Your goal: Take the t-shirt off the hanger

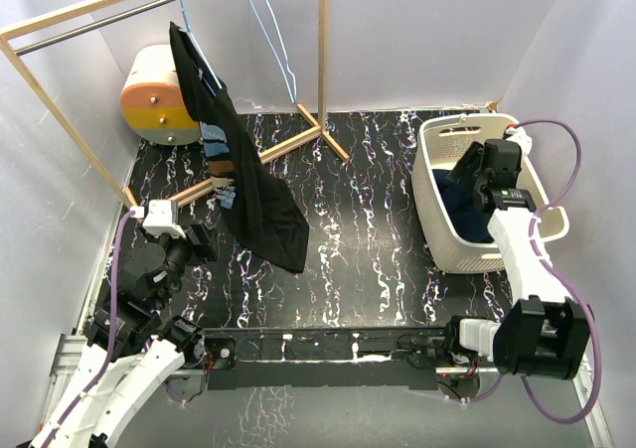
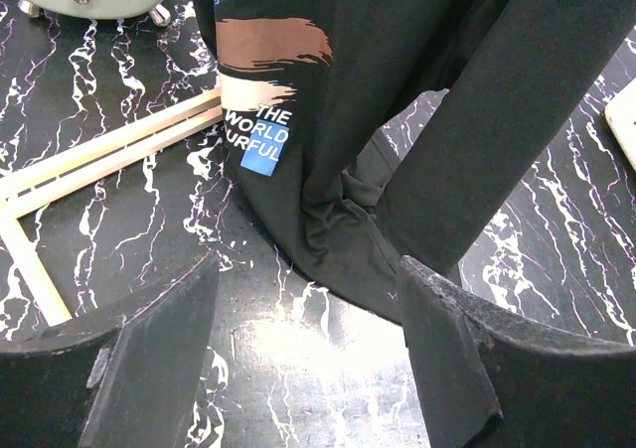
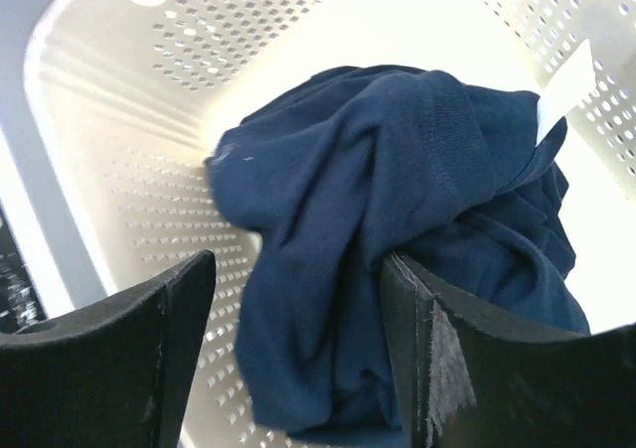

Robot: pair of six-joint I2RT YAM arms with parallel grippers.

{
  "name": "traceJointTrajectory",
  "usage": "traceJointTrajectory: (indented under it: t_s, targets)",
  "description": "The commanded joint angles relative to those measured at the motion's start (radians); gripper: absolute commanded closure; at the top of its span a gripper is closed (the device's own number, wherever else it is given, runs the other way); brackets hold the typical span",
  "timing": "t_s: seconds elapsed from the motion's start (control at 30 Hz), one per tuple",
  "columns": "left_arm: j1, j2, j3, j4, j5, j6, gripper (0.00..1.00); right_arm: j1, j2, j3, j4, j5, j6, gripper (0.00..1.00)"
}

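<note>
A black t-shirt (image 1: 253,195) with a colourful print hangs on a light-blue wire hanger (image 1: 189,29) from the rack's rail, its hem touching the black tabletop. My left gripper (image 1: 204,241) stands open just left of that hem. In the left wrist view the black t-shirt (image 2: 397,120) drapes ahead of the left gripper (image 2: 308,264), and nothing lies between the fingers. My right gripper (image 1: 475,178) is inside the white basket (image 1: 432,215), open. A crumpled navy t-shirt (image 3: 397,170) bulges between the right gripper's (image 3: 298,259) spread fingers and rests against the right one.
A second, bare wire hanger (image 1: 270,26) hangs on the rail. The wooden rack (image 1: 323,51) has base bars (image 2: 109,150) lying on the table. A round cream and orange container (image 1: 159,95) sits at the back left. White walls enclose the table.
</note>
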Motion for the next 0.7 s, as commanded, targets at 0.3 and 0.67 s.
traceJointTrajectory:
  t_s: [0.3, 0.67]
  targets:
    - [0.0, 0.015, -0.001, 0.011, -0.002, 0.006, 0.29, 0.055, -0.186, 0.313, 0.184, -0.754, 0.026, 0.48]
    - [0.0, 0.015, 0.005, -0.003, -0.033, 0.0, 0.29, 0.798, 0.324, 1.163, -0.246, -0.452, -0.243, 0.85]
